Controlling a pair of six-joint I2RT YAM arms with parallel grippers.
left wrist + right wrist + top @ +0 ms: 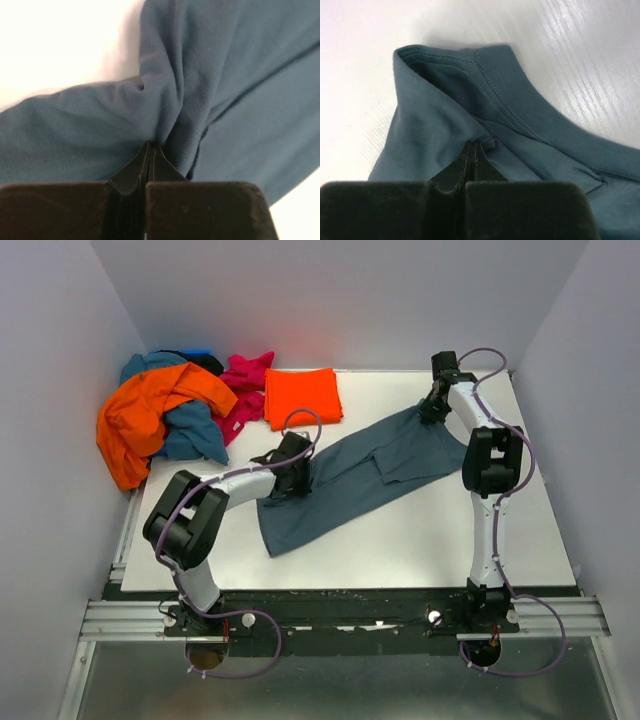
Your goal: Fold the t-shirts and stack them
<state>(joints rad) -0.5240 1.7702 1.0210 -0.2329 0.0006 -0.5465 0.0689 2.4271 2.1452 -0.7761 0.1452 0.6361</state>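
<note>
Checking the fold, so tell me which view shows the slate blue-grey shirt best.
Top external: only it shows the whole slate blue-grey shirt, diagonal across the table. Left wrist shows just a pinched bunch; right wrist, a stitched hem.

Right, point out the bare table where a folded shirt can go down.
Widest bare patch of the white table: near side, between the stretched slate blue-grey t-shirt and the right arm. Smaller one at the back, between the folded orange-red t-shirt and the right pincer. Crowded: back-left corner, under the heap of loose orange, teal and magenta shirts.
</note>
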